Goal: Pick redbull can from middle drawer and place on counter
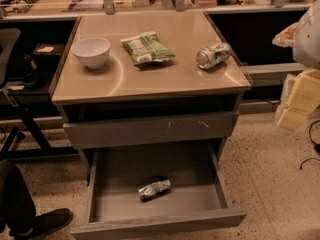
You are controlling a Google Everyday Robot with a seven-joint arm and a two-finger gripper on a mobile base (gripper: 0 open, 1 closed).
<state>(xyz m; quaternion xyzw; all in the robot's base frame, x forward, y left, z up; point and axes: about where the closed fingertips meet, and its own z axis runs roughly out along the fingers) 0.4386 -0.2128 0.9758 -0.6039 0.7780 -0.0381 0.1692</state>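
The robot's arm (307, 31) shows only as a white rounded section at the right edge of the frame, level with the tabletop and cut off by the border. Below it, also against the right edge, hangs the pale yellow, blocky gripper (296, 101). It sits beside the cabinet's right side, above the speckled floor (272, 184), well apart from everything on the cabinet and in it. It holds nothing and touches nothing that can be seen. Whether it is spread or closed cannot be told from this angle.

The redbull can (154, 188) lies on its side on the bare floor of the middle drawer (160, 225), in the lower centre of the frame. It is a little nearer the drawer's front wall than its back, with its long axis running roughly left to right and its right end raised slightly toward the back. The drawer is pulled fully out toward the bottom of the frame. Above it, the upper drawer front (150, 130) is closed and carries small scratch marks toward its right.

The counter (150, 81) tops the cabinet and bears three things. A white bowl (91, 51) stands upright at the left. A green snack bag (147, 48) lies flat in the middle. A fatter can with green and red print (213, 55) lies on its side near the right edge.

At the lower left corner, a dark shoe (45, 221) rests on the floor.
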